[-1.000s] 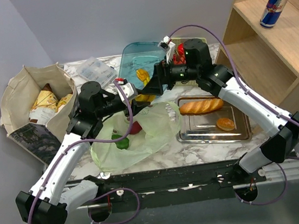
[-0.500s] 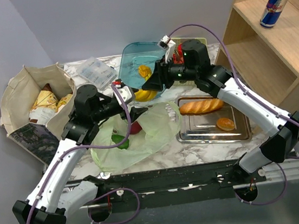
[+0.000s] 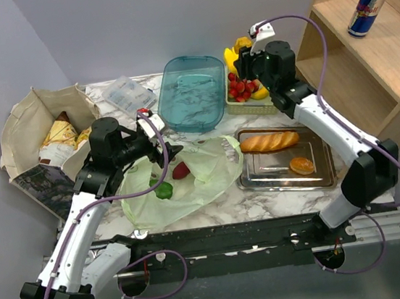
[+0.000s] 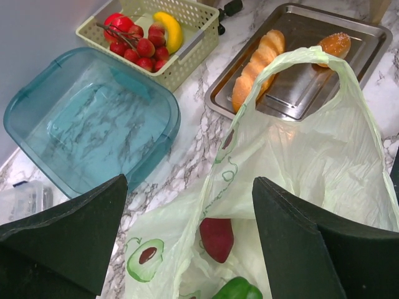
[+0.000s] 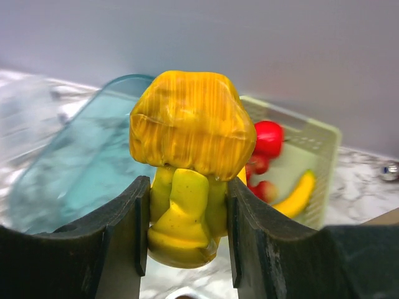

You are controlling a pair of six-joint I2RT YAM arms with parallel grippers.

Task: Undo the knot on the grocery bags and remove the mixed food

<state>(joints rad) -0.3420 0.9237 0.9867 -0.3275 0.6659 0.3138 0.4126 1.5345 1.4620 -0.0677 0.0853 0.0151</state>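
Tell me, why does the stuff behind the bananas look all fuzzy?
Right wrist view: the gripper is moving fast with the bananas, so the teal tub and basket behind blur. Left wrist view: the green bag looks crisp. Top view: sharp, evenly lit, soft shadows.

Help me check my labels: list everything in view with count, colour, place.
grocery bag: 1, pale green, table centre
bell pepper: 1, green, in that bag
oval vegetable: 1, magenta-red, beside the pepper
tote: 1, beige, far left
container: 1, clear teal, back centre
small box: 1, clear, left of it
basket: 1, cream, back right
strawberries: several, red, in basket
banana: 1, yellow, in basket
tray: 1, steel, right
bread loaf: 1, brown, on tray
bun: 1, orange-brown, on tray
shelf: 1, wooden, far right
can: 1, blue-silver, on shelf
left end effector: open, over the bag
right end effector: shut on yellow banana bunch, above basket
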